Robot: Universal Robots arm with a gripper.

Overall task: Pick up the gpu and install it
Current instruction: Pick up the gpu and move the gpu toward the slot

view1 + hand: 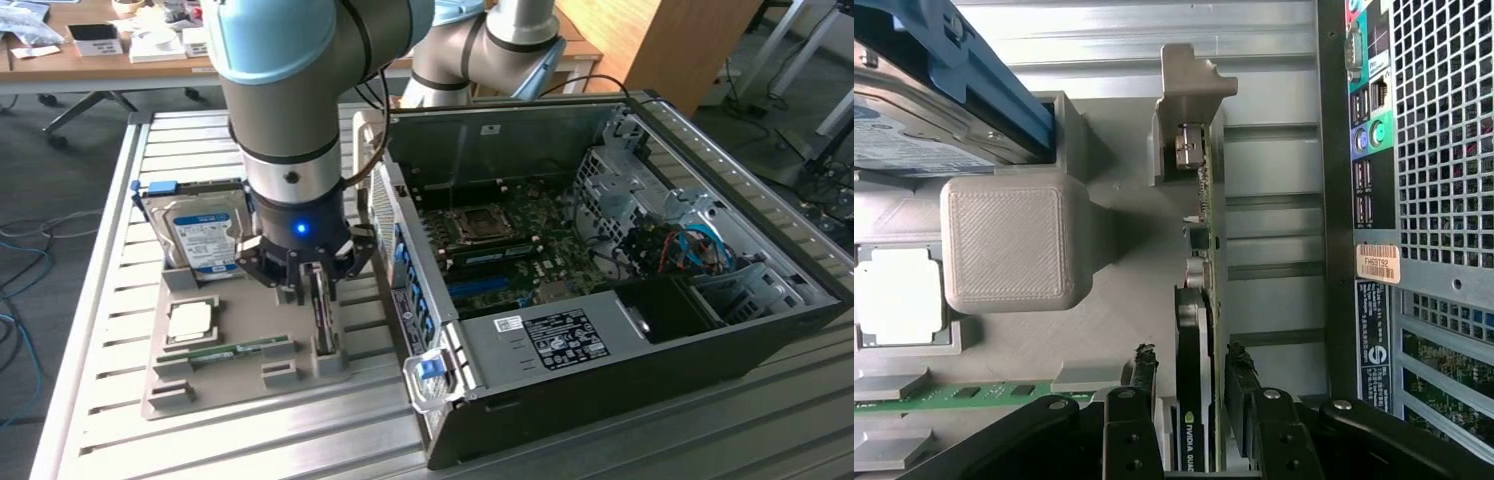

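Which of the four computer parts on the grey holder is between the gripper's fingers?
The graphics card, the one standing on its edge; the open gripper straddles it. The hard drive, processor and memory stick sit apart from the gripper.

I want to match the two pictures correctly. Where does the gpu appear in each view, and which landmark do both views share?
Exterior view: the gpu stands on edge in the grey tray, directly under the gripper, next to the computer case.
Wrist view: the gpu is seen edge-on, between the gripper's fingers.
Shared landmark: the hard drive with the blue-white label, on the same tray.
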